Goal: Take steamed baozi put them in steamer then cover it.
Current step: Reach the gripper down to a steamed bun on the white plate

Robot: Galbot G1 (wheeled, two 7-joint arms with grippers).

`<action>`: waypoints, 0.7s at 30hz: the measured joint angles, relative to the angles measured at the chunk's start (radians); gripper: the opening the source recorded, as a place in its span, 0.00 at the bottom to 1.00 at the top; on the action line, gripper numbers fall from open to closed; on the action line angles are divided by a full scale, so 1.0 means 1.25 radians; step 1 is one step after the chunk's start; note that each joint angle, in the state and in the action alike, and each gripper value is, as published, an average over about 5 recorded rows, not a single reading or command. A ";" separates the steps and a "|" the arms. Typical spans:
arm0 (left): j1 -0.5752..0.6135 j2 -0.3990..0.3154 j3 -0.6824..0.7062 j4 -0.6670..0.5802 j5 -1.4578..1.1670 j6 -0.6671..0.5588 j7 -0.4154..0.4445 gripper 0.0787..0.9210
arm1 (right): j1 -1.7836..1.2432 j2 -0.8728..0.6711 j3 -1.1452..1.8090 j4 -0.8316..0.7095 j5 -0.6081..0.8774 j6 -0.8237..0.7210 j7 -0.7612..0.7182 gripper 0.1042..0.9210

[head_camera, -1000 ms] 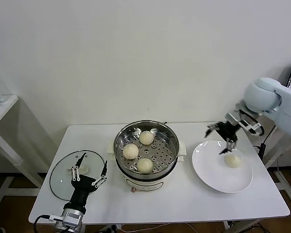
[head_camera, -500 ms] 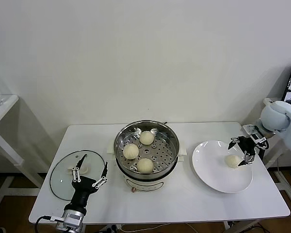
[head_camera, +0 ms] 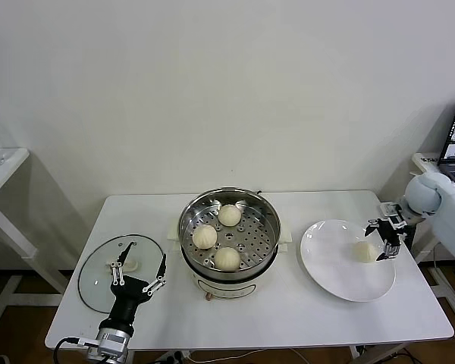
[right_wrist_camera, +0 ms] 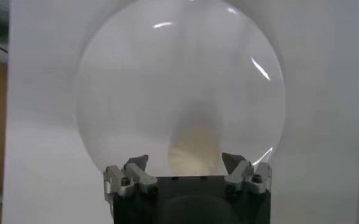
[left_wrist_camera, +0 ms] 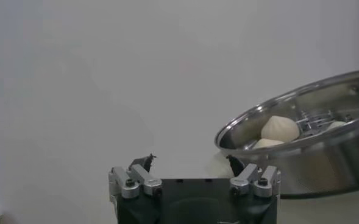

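Right pincer (head_camera: 384,241) has dropped lower, open, beside the smooth cream baozi (head_camera: 364,252).

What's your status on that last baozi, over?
Right gripper open, at the last baozi on the plate. Three baozi sit in the steamer. Left gripper open, parked over the glass lid. Nothing blocking.

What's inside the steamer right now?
Three baozi sit on the perforated tray of the steamer, uncovered. What lies under the tray cannot be seen. A fourth bun is on the white plate.
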 measured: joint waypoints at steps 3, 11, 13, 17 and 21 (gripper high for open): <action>-0.001 0.000 -0.001 0.002 0.000 0.000 0.000 0.88 | -0.010 0.020 0.014 -0.028 -0.019 0.005 0.009 0.88; -0.005 0.000 -0.002 0.009 -0.001 0.000 0.000 0.88 | -0.024 0.060 0.039 -0.081 -0.055 0.015 0.026 0.88; -0.005 0.000 -0.002 0.010 -0.001 0.000 0.000 0.88 | -0.026 0.067 0.043 -0.090 -0.063 0.017 0.029 0.88; -0.007 -0.001 -0.001 0.011 -0.001 0.000 0.000 0.88 | -0.032 0.077 0.049 -0.103 -0.077 0.021 0.032 0.88; -0.007 -0.002 -0.001 0.013 -0.001 0.000 0.001 0.88 | -0.038 0.081 0.055 -0.110 -0.087 0.023 0.034 0.88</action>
